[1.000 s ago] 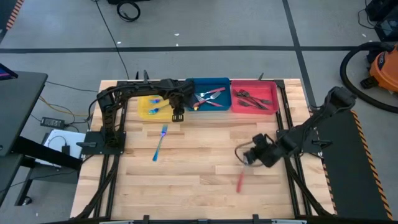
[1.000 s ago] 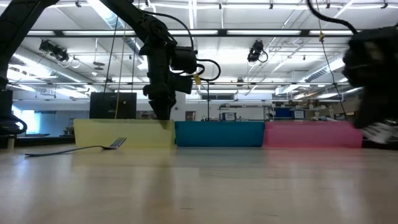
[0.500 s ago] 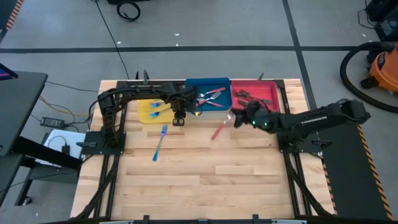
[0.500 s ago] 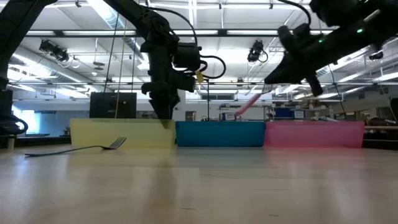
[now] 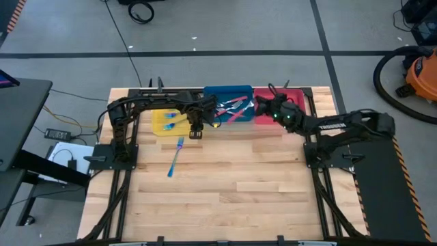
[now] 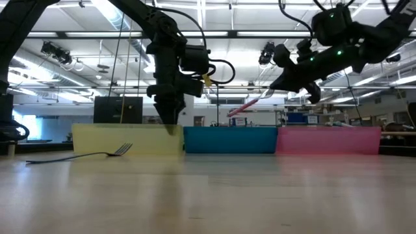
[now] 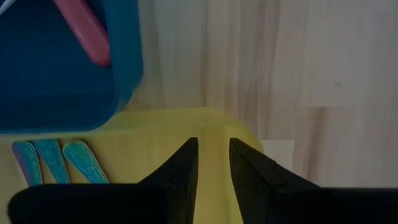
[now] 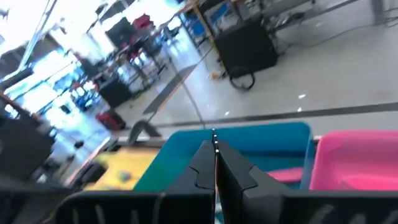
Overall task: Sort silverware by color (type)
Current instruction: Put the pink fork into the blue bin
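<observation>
Three trays sit side by side along the far edge of the wooden worktop (image 5: 225,198) — yellow tray (image 5: 158,126), blue tray (image 5: 222,90), red tray (image 5: 299,102) — with an orange vacuum (image 5: 418,75) on the floor.

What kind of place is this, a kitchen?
Not a kitchen; it looks like a big workshop or robot lab. Long ceiling lights run overhead, workbenches and racks fill the room behind, and a shop vacuum stands on the concrete floor.

Three trays (image 5: 229,89) (side by side), two arms (image 5: 143,102)
</observation>
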You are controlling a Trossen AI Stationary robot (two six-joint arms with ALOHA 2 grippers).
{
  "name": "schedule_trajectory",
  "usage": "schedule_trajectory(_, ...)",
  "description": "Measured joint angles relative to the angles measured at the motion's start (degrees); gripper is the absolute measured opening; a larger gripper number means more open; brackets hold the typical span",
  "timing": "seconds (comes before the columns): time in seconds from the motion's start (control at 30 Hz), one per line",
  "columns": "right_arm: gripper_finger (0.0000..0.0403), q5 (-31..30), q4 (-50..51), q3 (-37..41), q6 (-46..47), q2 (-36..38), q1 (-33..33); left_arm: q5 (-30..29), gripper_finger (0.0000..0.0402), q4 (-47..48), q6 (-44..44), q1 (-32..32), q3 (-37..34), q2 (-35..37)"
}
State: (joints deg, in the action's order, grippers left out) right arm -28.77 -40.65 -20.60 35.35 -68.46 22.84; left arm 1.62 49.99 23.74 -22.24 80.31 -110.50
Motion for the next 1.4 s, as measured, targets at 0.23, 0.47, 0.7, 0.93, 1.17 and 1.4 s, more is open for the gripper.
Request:
schedule_trajectory(0.23, 0.0006, -0.1, -11.0, -2.7, 0.7, -10.9, 3.7, 0.0, 0.0091, 3.0, -0.9, 0.0, 0.0, 0.0)
schedule_trajectory(0.47, 0.0007, 0.0, -11.2, -11.9, -2.6, -20.9, 3.7, 0.0, 0.0091, 4.4, -2.2, 0.0, 0.0, 0.0)
schedule_trajectory(0.7, 0.0008, 0.0, -11.2, -15.4, -2.5, -28.5, 3.5, 0.0, 0.0091, 5.4, -2.2, 0.0, 0.0, 0.0)
schedule_trajectory(0.93, 0.0008, 3.1, -11.1, -16.0, -1.5, -33.1, 3.5, 0.0, 0.0091, 5.2, -2.2, 0.0, 0.0, 0.0)
schedule_trajectory(1.17, 0.0024, 9.6, -8.8, -16.0, -1.5, -33.6, 3.5, 0.0, 0.0091, 5.1, -2.2, 0.0, 0.0, 0.0)
schedule_trajectory(1.4, 0.0073, 10.3, -8.8, -16.0, -2.6, -33.5, 3.5, -0.1, 0.0091, 5.2, -4.0, 0.0, 0.0, 0.0)
